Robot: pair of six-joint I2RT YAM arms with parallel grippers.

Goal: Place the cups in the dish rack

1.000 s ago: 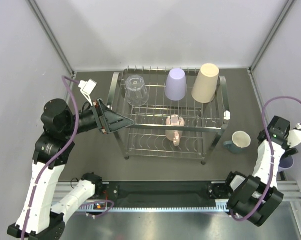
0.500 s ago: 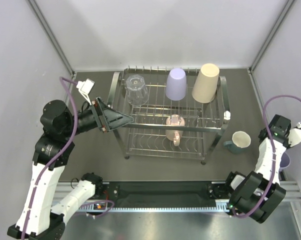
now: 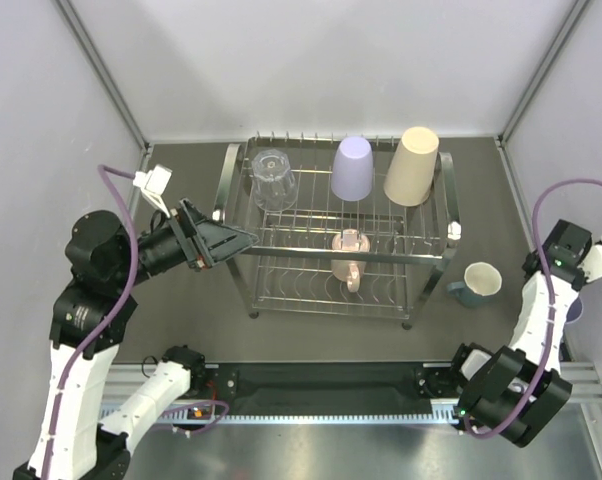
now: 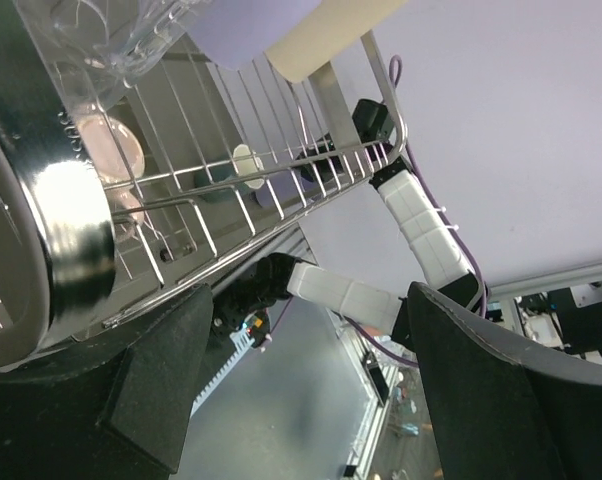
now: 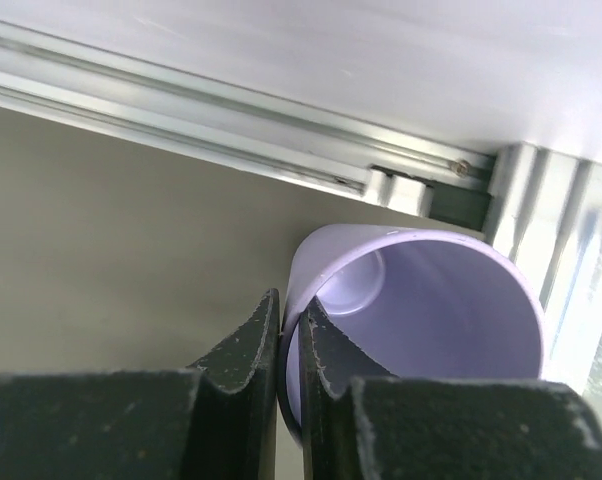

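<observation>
The dish rack [image 3: 429,258] stands mid-table, holding a clear glass [image 3: 272,180], a lavender tumbler [image 3: 352,167], a beige tumbler [image 3: 412,165] and, lower down, a pink mug [image 3: 349,255]. A teal mug [image 3: 476,283] sits on the table right of the rack. My right gripper [image 5: 289,345] is shut on the rim of a second lavender tumbler [image 5: 431,310] at the far right edge, one finger inside and one outside. That tumbler [image 3: 575,310] is mostly hidden behind the arm from above. My left gripper [image 3: 231,240] is open and empty at the rack's left end.
The left wrist view looks through the rack [image 4: 71,230] at the clear glass [image 4: 111,40] and pink mug [image 4: 106,150]. An aluminium rail [image 5: 231,110] and the side wall run right behind the held tumbler. Grey walls enclose the table on three sides.
My right gripper has closed on the lavender tumbler's rim. The left arm has drawn back a little to the left, away from the rack, its gripper still open.
</observation>
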